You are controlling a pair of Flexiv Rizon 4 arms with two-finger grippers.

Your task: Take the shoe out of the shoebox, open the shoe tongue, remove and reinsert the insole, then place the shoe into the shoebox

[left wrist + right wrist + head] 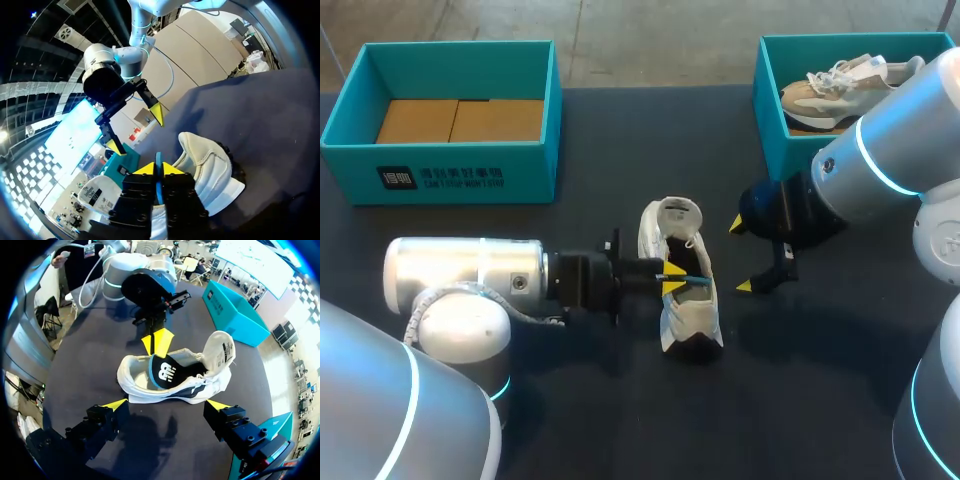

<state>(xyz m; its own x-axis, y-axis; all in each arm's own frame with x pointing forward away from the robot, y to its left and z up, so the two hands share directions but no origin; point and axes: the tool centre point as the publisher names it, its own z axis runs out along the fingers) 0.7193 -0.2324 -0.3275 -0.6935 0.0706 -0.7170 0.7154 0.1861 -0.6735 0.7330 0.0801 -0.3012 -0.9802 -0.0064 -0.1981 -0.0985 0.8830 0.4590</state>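
The left arm (470,275) lies level over the worktop (570,420), coming in from 9 o'clock. Its left pincer (670,278) is pinched tight on the blue rim of the dark insole (162,372). The right pincer (741,256) hangs spread wide at 3 o'clock of the shoe (692,318), gripping nothing. The white shoe sits mid-worktop with its tongue (222,347) folded back. The insole's lower part is hidden inside the shoe.

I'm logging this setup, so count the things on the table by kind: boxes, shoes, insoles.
Shoeboxes: 2
Shoes: 2
Insole: 1, in the shoe on the table
Total: 5
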